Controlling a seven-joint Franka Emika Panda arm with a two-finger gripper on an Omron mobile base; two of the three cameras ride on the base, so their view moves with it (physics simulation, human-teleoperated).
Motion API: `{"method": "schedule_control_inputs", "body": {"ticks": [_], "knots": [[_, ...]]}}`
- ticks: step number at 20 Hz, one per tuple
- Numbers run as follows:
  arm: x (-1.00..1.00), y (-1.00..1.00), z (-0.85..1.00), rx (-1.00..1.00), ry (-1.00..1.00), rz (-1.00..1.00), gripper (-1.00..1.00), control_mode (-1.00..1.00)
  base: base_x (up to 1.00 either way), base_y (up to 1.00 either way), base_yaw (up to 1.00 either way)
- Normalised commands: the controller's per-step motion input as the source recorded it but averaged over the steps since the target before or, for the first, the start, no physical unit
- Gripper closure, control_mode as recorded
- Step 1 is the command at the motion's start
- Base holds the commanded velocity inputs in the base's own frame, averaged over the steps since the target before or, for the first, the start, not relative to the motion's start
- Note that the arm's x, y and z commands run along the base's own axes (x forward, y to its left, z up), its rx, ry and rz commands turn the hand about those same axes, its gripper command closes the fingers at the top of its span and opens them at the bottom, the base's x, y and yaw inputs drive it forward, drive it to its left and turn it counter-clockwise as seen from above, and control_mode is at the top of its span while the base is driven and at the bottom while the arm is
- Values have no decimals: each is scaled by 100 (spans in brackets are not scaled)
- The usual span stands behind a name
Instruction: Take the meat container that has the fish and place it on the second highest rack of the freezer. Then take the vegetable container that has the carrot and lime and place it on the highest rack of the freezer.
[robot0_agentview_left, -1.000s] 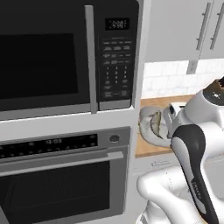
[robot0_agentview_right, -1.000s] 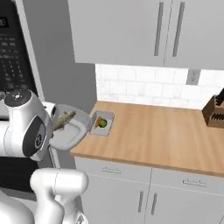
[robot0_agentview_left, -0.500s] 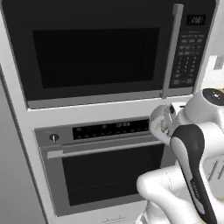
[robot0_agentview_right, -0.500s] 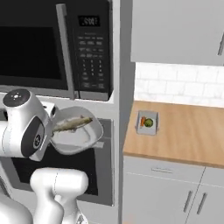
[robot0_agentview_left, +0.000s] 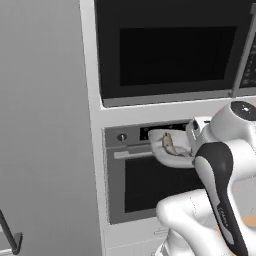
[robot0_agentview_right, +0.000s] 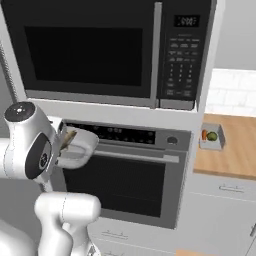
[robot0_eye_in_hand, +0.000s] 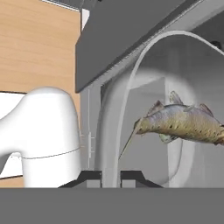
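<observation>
The whole view has slid right. One oven (robot0_agentview_right: 120, 180) stands close behind; gripper (robot0_eye_in_hand: 111, 177) pinches the meat container (robot0_agentview_left: 170, 152) with one fish (robot0_eye_in_hand: 183, 122).

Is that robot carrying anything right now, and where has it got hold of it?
Yes. The gripper is shut on the rim of the meat container, with the fish lying inside.

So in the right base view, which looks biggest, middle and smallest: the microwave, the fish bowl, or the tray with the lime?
1. The microwave, by far.
2. The fish bowl, though it sits nearer the camera.
3. The tray with the lime, smallest and farther away.
</observation>
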Motion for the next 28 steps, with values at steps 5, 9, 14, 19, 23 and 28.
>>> {"method": "schedule_control_inputs", "body": {"ticks": [5, 9, 14, 19, 23, 28], "knots": [[0, 0, 0, 0, 0, 0, 100, 100, -49, 90, 0], [0, 0, 0, 0, 0, 0, 100, 100, -38, 94, 0], [0, 0, 0, 0, 0, 0, 100, 100, -5, 78, 1], [0, 0, 0, 0, 0, 0, 100, 100, 0, 72, 0], [0, 0, 0, 0, 0, 0, 100, 100, -2, 71, 0], [0, 0, 0, 0, 0, 0, 100, 100, 3, 59, 0]]}}
